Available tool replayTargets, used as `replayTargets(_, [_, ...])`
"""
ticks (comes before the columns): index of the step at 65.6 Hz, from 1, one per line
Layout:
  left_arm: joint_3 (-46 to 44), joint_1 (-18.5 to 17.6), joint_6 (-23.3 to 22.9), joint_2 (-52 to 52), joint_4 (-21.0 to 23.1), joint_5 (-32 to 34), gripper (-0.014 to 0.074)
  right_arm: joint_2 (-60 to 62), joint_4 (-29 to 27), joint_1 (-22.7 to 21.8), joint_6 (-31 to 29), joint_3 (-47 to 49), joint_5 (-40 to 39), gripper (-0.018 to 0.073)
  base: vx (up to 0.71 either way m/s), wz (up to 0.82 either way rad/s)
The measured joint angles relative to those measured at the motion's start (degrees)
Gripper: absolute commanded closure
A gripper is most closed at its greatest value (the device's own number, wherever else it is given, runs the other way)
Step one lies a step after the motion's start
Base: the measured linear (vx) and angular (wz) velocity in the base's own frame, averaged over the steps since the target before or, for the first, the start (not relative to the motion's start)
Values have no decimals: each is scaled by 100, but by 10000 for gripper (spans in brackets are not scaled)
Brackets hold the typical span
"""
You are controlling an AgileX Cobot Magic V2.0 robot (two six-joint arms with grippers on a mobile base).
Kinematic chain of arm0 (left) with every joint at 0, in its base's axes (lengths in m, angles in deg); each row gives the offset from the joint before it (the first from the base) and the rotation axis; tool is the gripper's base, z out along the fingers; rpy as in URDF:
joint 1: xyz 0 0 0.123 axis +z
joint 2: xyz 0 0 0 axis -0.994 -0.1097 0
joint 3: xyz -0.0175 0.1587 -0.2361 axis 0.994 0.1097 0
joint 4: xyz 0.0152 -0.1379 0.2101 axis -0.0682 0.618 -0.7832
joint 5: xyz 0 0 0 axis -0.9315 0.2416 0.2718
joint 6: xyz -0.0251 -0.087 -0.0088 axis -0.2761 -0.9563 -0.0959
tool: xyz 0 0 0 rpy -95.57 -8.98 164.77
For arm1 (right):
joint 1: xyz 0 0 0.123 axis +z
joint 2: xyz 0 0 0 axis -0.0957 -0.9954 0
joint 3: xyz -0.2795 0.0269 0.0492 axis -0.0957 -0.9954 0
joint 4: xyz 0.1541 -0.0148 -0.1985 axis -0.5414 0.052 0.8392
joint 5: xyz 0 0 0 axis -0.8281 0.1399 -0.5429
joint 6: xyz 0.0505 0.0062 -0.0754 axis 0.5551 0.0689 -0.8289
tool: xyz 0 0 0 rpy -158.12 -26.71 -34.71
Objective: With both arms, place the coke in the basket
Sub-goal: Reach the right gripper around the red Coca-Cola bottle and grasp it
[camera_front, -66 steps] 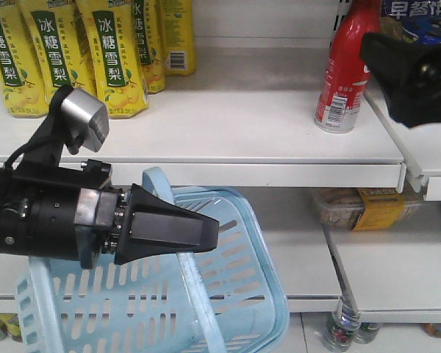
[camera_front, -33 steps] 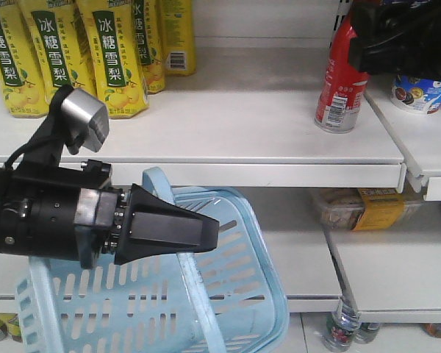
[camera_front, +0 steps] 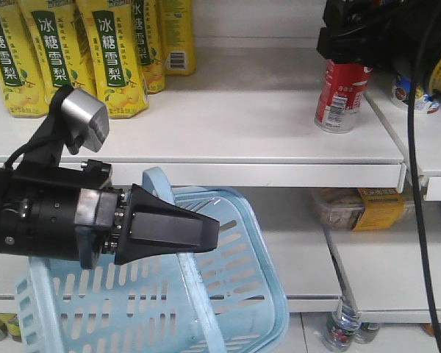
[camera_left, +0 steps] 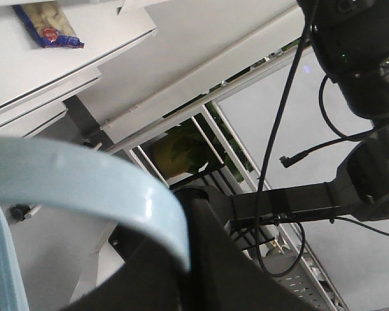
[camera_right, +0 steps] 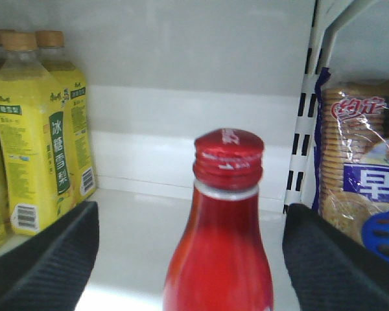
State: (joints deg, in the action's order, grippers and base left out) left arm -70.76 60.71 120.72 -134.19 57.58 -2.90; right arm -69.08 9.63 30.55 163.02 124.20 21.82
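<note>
While right fingers (camera_right: 45, 259) gape around coke (camera_right: 223, 253), left fingers (camera_front: 169, 232) grip basket (camera_front: 242, 283).

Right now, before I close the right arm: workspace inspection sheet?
Surface: white shop shelf board, level.
Job's things: slim all-red coke bottle upright on that shelf; light blue slotted plastic basket hanging tilted below it.
Clutter: yellow pear-drink bottles on the left; biscuit packs on the right.
Grippers: left gripper jaws shut on the basket handle; right gripper jaws open either side of the bottle neck, not touching.
Cables: black cable hangs in front of the right shelving.
Surroundings: stocked lower shelves.
</note>
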Motion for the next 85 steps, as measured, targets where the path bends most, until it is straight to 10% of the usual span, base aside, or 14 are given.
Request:
replayTargets(17, [0,0,0,0,0,0,603,-339,189,0,272,375,238,87,0,0])
replayTargets(34, [0,0,0,0,0,0,603,-392,207,0,308,391,417,576,0,0])
replayTargets(64, [5,0,0,0,0,0,603,828,-67,0,129,-309,-1482,564,0,0])
replayTargets(85, [5,0,0,0,0,0,603,2205,82,0,1110,-1776,-3442,563,0,0])
